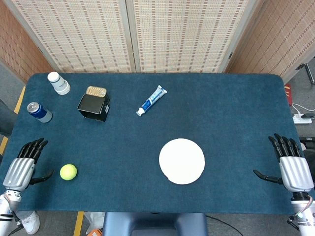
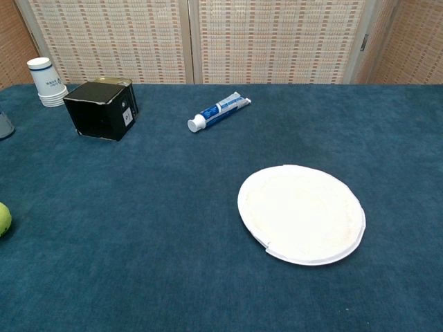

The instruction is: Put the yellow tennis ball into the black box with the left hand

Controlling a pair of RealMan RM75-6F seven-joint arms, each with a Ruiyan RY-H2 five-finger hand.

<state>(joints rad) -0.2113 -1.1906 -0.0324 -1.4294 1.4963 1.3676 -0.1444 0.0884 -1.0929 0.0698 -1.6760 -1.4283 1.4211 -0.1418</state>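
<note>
Yellow tennis ball (image 1: 68, 171): on table, just at 3 o'clock of left hand (image 1: 22, 164), untouched. Left hand: fingers spread, empty. Black box (image 1: 93, 106): at 1 o'clock of ball, well apart.

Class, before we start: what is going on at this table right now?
Nothing is being handled yet. The left hand hovers open above the table's near left edge, beside the yellow tennis ball but not touching it. The black box stands farther back, with a gold tin just behind it. The right hand hovers open above the near right edge, holding nothing. A white plate and a toothpaste tube lie untouched.
</note>
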